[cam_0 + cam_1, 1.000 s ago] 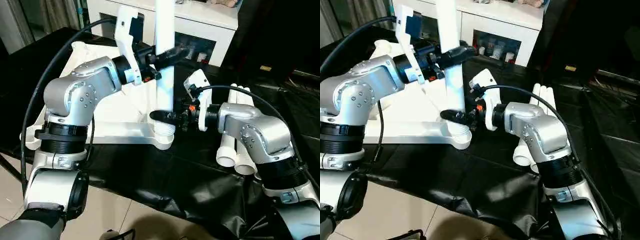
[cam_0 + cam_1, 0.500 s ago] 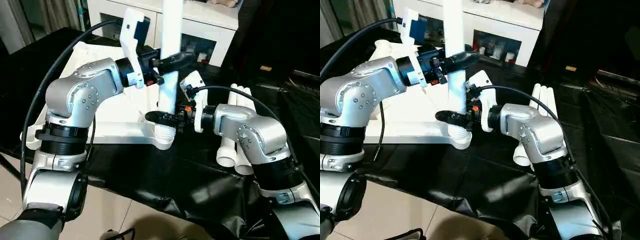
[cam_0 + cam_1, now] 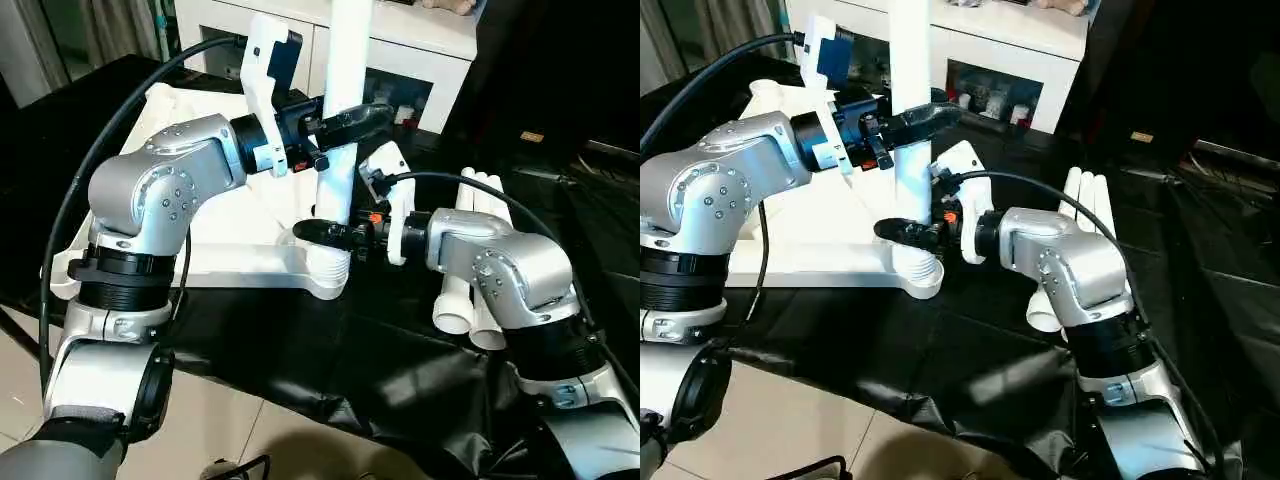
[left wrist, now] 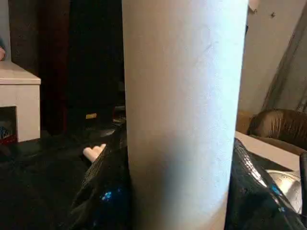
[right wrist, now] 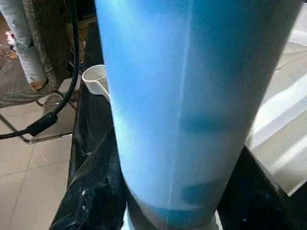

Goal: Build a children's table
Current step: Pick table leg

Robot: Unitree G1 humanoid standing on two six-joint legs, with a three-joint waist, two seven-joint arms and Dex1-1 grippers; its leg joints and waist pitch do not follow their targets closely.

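Right tool [image 3: 322, 231] closed in on leg [image 3: 342, 120] base since earlier. Left tool [image 3: 345, 117] clamps it upright over tabletop [image 3: 240, 262] socket [image 3: 327, 270] for seating.

White tube leg [image 4: 184, 115] stands straight up, very close, w/ a black finger [image 4: 103, 191] pressed on each side. Behind it: black sheet [image 4: 38, 163], more white tube ends [image 4: 94, 152] lying on it, a white cabinet [image 4: 19, 103], brown couch [image 4: 280, 127].

White tabletop [image 3: 230, 255] lies underside up; one leg [image 3: 340, 150] stands upright in its near corner socket [image 3: 328, 272], three spare legs [image 3: 470, 270] beside.
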